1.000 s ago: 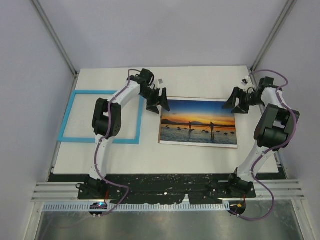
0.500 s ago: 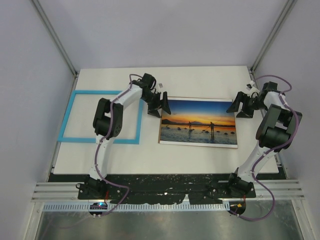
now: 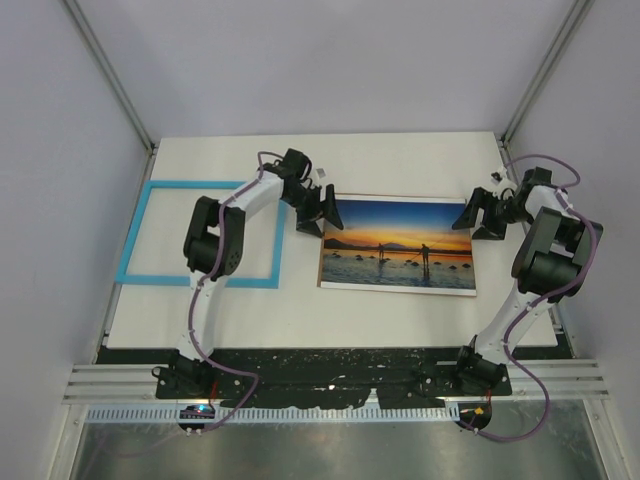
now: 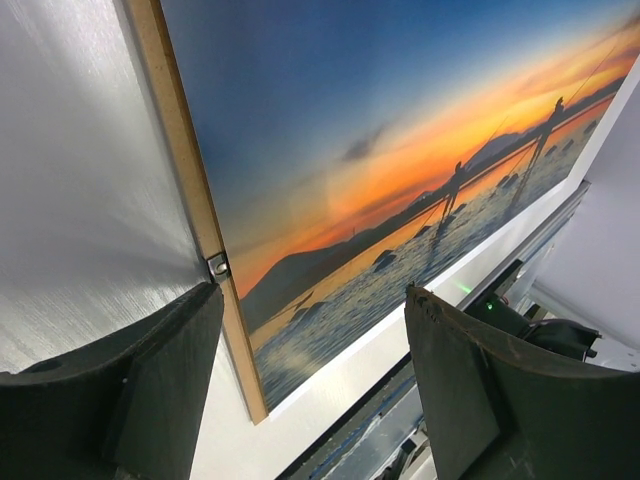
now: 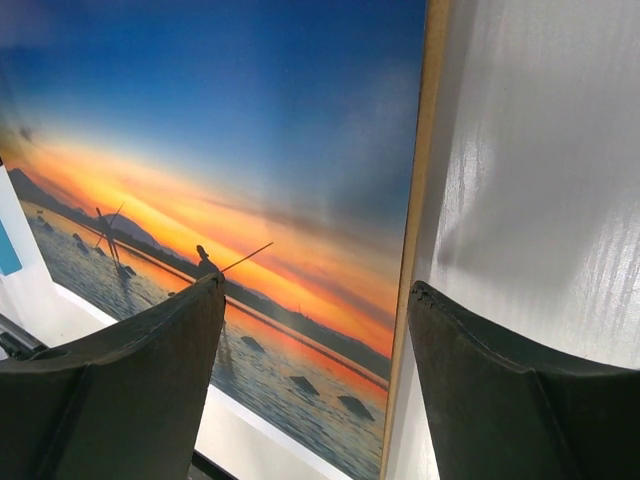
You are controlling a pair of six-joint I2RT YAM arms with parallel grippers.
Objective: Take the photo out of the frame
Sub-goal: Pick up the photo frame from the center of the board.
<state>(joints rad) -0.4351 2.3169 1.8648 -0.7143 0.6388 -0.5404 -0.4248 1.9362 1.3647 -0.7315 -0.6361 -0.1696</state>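
A: Which colours does the photo [image 3: 398, 243] carry?
B: Deep blue sky, an orange horizon band, dark silhouettes on rippled blue water, white border.
A: And the frame [image 3: 134, 232]?
B: Plain light blue, on a white table [image 3: 400, 160]. The backing edge [image 4: 190, 190] is pale wood-brown.

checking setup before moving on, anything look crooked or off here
Nothing damaged or spilled. The photo lies slightly askew on the table, its right end turned a little nearer than its left, with a brown backing board edge showing beneath it. The frame lies empty, apart to the left.
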